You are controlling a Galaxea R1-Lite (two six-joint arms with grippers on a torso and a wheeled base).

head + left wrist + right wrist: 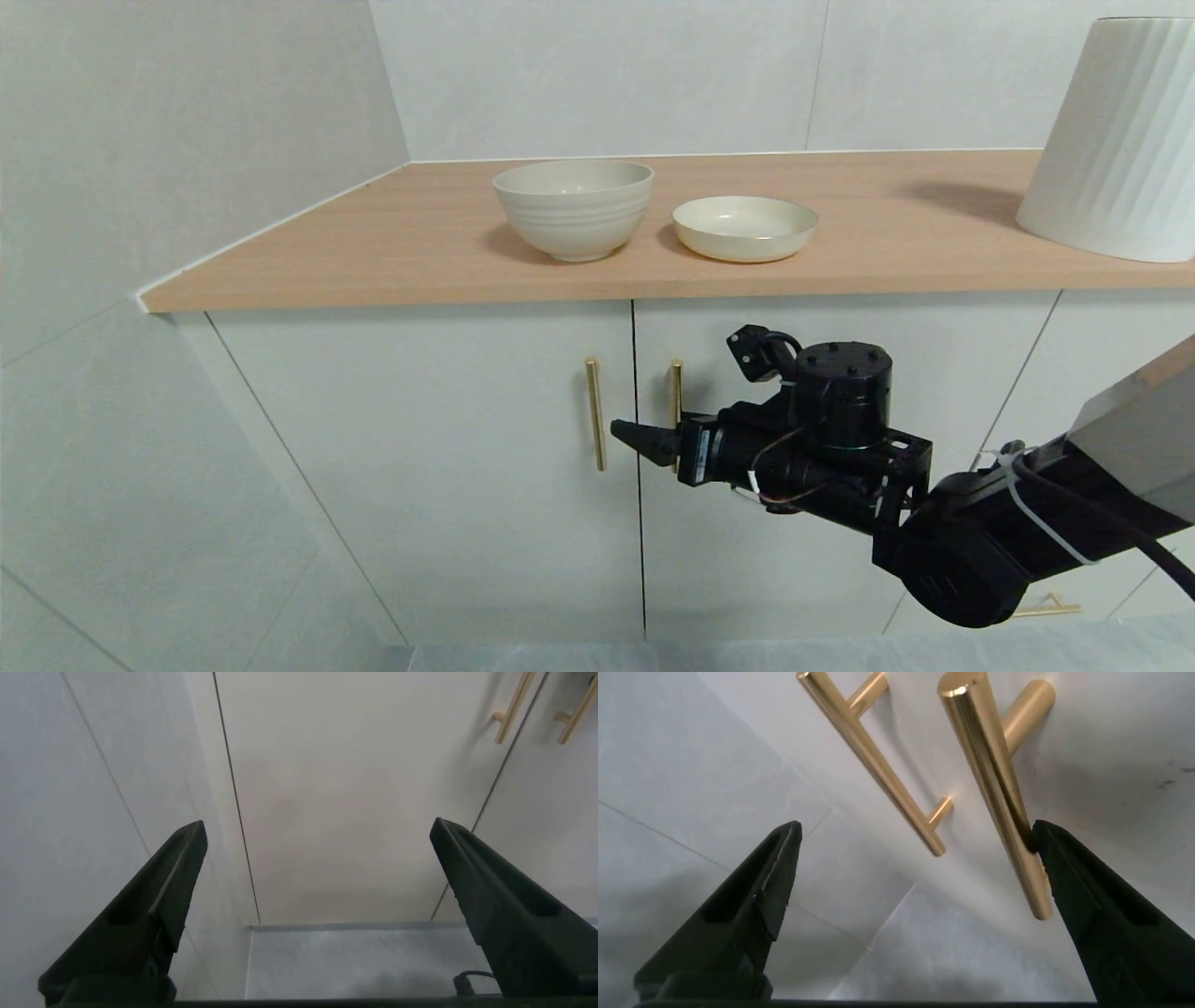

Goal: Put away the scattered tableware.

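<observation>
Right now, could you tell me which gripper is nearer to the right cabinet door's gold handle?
Right. The right gripper sits open at the handle; the left gripper faces the cabinet lower down, farther away.

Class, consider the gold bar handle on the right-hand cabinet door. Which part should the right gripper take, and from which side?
Probably mid-length on the bar handle, coming straight at the door front. It is a slim upright rod standing clear of the door, so the right gripper, jaws open, can straddle it and close across its width.
</observation>
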